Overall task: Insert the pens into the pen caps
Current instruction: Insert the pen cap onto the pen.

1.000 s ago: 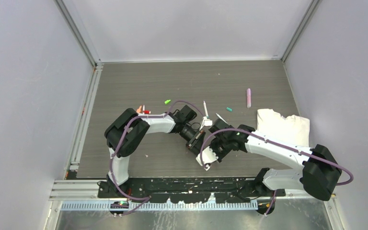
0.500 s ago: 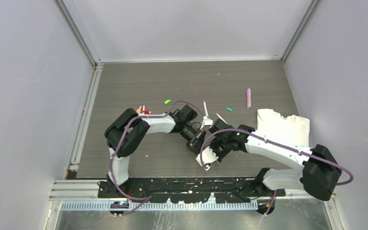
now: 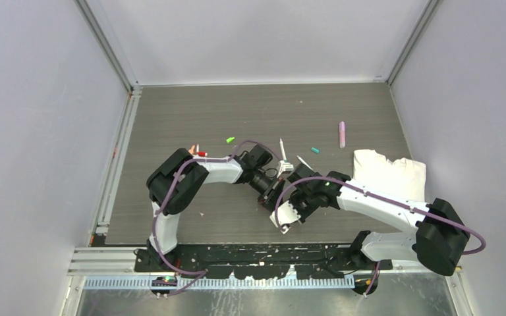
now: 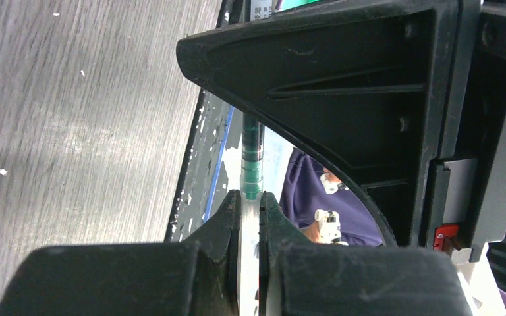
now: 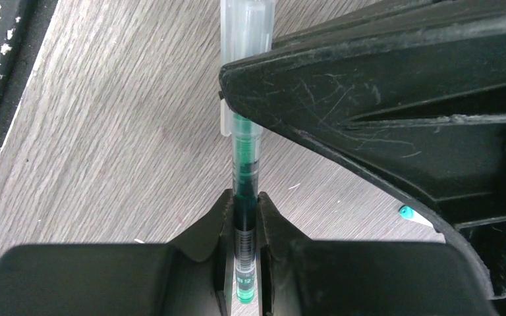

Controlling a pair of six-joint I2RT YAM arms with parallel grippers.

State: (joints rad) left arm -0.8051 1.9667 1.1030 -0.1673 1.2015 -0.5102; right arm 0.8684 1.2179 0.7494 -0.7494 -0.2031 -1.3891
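Observation:
My left gripper [image 3: 271, 189] and right gripper [image 3: 288, 196] meet tip to tip at the table's middle. In the right wrist view my right gripper [image 5: 242, 197] is shut on a dark green pen [image 5: 242, 237]. The pen's front end sits inside a clear pen cap [image 5: 246, 39]. In the left wrist view my left gripper [image 4: 250, 197] is shut on that clear cap [image 4: 250, 263], and the green pen [image 4: 252, 158] enters it at the fingertips. How deep the pen sits is hidden.
Loose on the table behind the grippers are two white pens [image 3: 282, 147], a bright green cap [image 3: 230, 139], a teal cap [image 3: 315, 150], red and orange pieces [image 3: 197, 152] and a pink-purple stick [image 3: 342, 133]. A white cloth [image 3: 389, 172] lies at the right.
The left arm has edged slightly to the right, toward the right gripper. Both grips are unchanged.

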